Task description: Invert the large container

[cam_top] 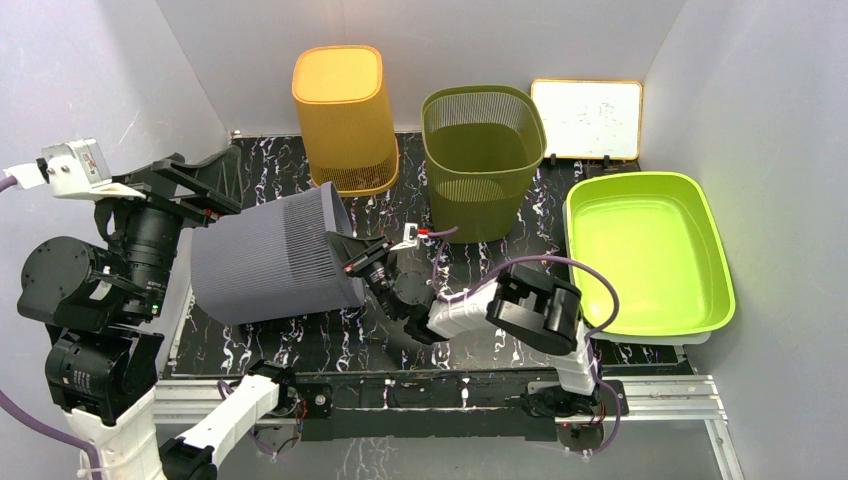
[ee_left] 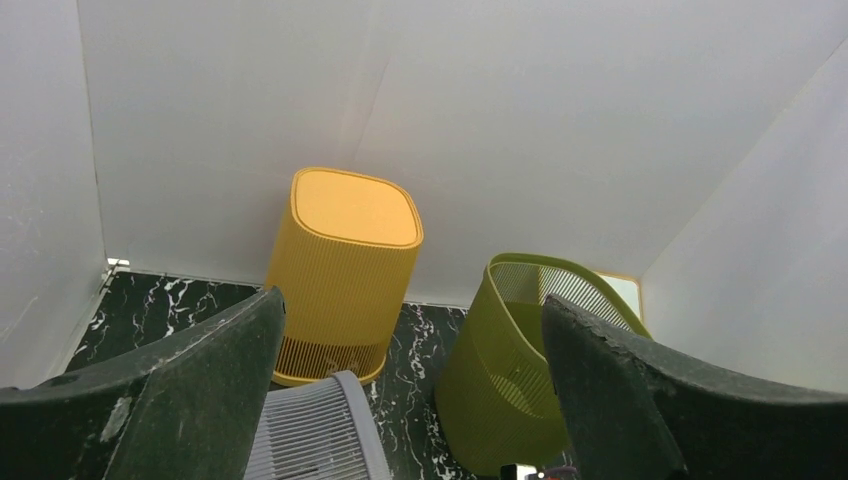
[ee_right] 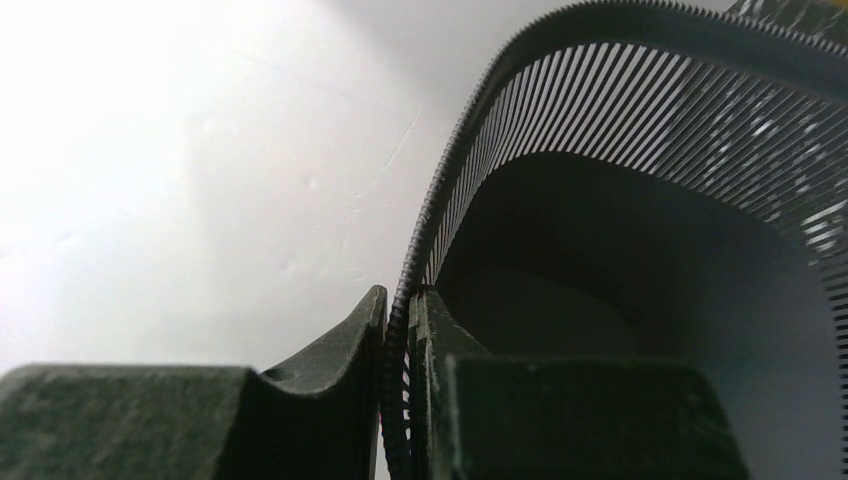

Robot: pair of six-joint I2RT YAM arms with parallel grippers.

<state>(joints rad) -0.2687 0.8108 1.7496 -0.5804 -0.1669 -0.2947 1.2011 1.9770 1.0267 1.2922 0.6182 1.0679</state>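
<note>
I judge the flip half done: the grey container (cam_top: 270, 255) is tipped sideways, right gripper (ee_right: 398, 312) pinching its rim, left gripper (ee_left: 412, 305) wide and empty.

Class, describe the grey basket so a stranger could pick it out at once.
Start at the black marbled table, left half, in front of the orange basket and olive basket. The grey basket is there, its rim pinched by the right tool. It alone is grey and tipped on its side.
</note>
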